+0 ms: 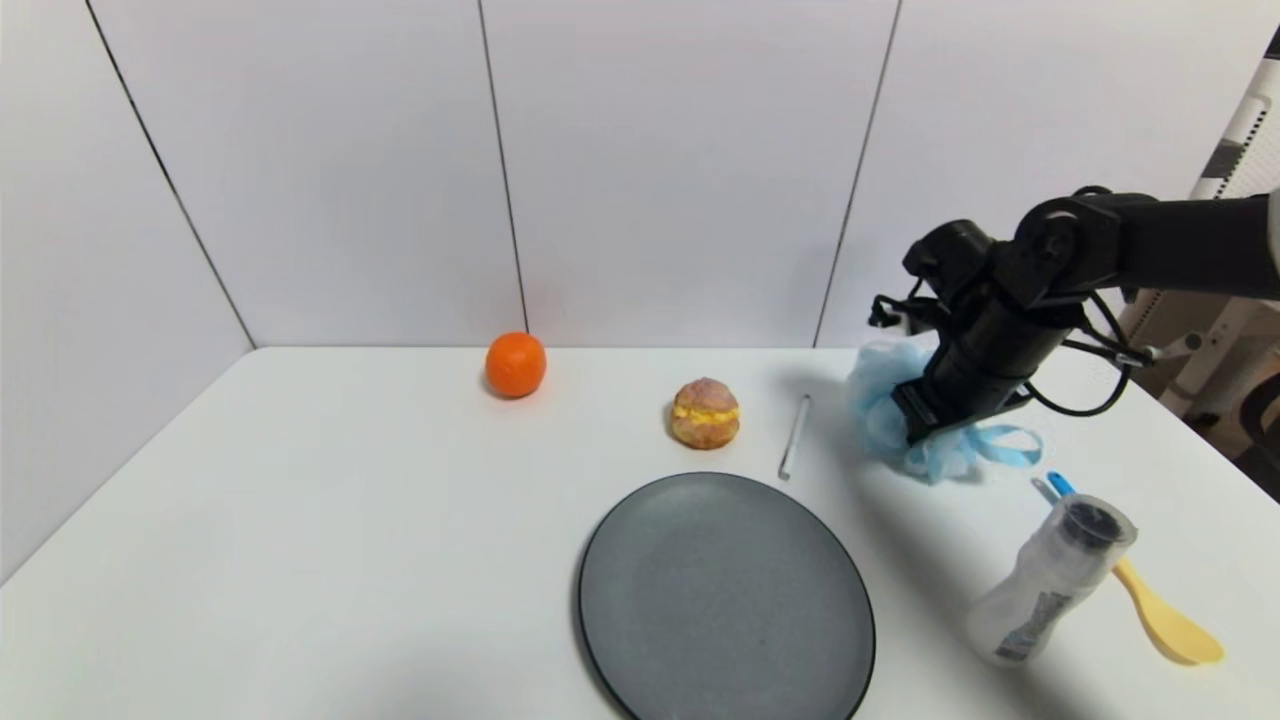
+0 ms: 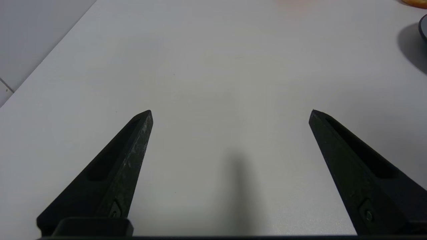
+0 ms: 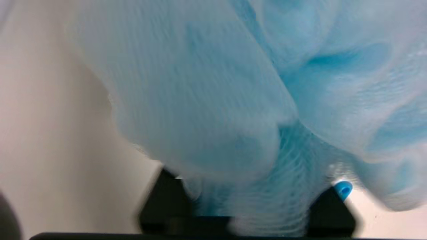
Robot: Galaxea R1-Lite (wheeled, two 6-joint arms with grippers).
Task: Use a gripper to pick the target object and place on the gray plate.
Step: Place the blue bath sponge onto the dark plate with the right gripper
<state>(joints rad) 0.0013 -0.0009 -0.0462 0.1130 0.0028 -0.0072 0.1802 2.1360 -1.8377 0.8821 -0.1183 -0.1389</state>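
White bench (image 1: pixel 300 560) against white panelled walls. Blue mesh bath pouf (image 1: pixel 880 405) toward far right of bench, right of white stick (image 1: pixel 794 437), well apart from gray plate (image 1: pixel 725 600). Blue ribbon loop (image 1: pixel 1005 446) trailing from pouf on its right side. Right pincer (image 1: pixel 915 425) down on pouf, black body covering most of it in head view. In right wrist view, mesh (image 3: pixel 233 100) filling frame, bunched between two black finger bases (image 3: pixel 166 196); tips buried in mesh, looks clamped on pouf. Pouf low, at or just off bench surface; cannot tell which.

Gray plate near front centre, bare. Brown cream puff (image 1: pixel 705 412) just behind plate, beside stick. Orange (image 1: pixel 516 364) farther back left, near wall. Clear plastic bottle (image 1: pixel 1050 580) with black cap at front right, tilted, near yellow spoon with blue handle (image 1: pixel 1150 600), which lies partly behind it.

Left pincer (image 2: pixel 230 113) spread wide over bare bench, nothing between fingers (image 2: pixel 126 156); out of sight in head view. Plate edge (image 2: pixel 423 28) at frame border in left wrist view.
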